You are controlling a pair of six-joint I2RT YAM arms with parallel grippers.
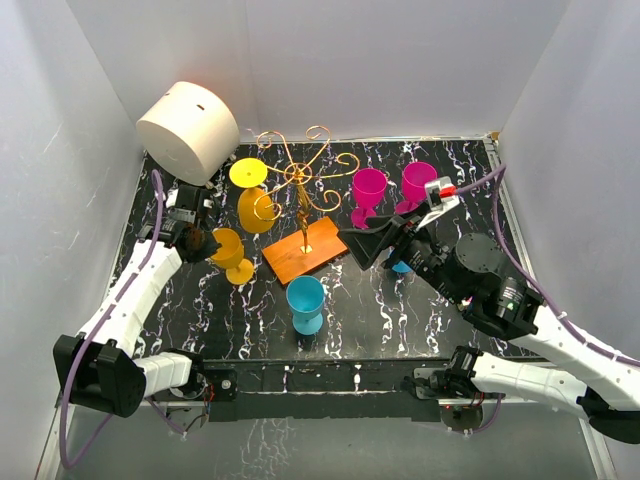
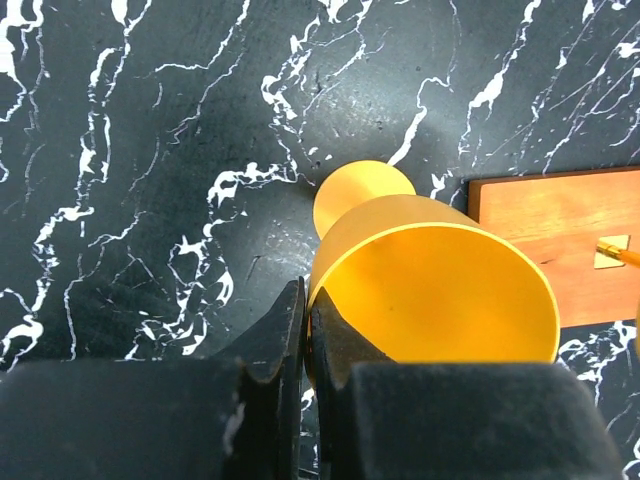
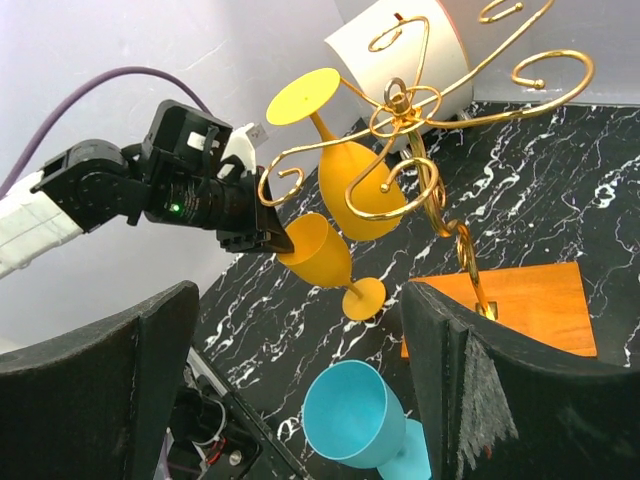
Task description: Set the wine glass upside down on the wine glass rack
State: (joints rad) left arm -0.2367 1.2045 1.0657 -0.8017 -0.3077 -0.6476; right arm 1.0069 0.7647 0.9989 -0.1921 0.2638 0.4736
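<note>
Nearest the arm bases, a blue wine glass (image 1: 305, 300) stands upright just in front of the wine glass rack's wooden base (image 1: 305, 255); a low swing toward the rack could topple it. To its left, the left gripper (image 2: 308, 320) has its jaws pressed onto the rim wall of a yellow wine glass (image 2: 440, 290), one finger inside the bowl and one outside. The glass is upright beside the wooden base, and I cannot tell whether its foot (image 2: 365, 190) touches the table. Such a thin pinch at one edge may let the glass pivot or slip as it is turned over. Farther back, the gold wine glass rack (image 1: 295, 175) already carries one inverted yellow glass (image 1: 255, 205) on its left scrolls, so the incoming stem could strike it or nudge the light stand. The left arm reaches forward low, wrist angled down at the bowl. The right gripper (image 1: 368, 245) hovers near the base's right corner, jaws spread wide and holding nothing, close enough to be in the way.
</note>
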